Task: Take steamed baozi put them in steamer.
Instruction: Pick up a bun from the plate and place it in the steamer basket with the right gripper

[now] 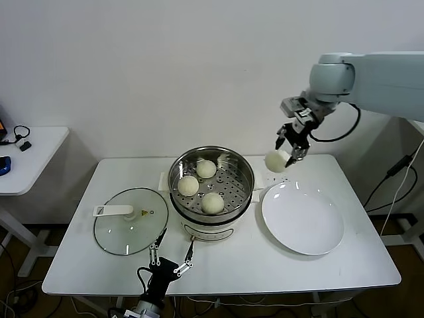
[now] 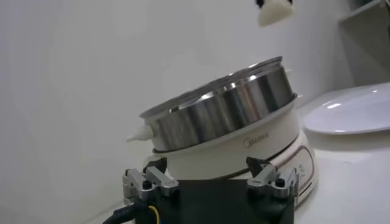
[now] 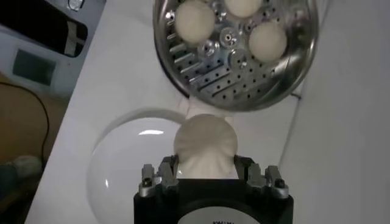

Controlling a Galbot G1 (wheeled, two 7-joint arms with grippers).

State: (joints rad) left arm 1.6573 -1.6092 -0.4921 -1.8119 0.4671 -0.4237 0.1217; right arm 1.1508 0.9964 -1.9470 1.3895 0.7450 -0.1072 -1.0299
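Observation:
One steamed baozi hangs in the air with my right gripper shut on it. It is to the right of the steamer, over the far rim of the white plate. Three more baozi lie on the steamer's perforated tray. My left gripper stands open at the table's front edge, just before the steamer's white base, holding nothing.
A flat glass lid with a white handle lies left of the steamer. The white plate is bare. A small white side table with cables stands off to the left.

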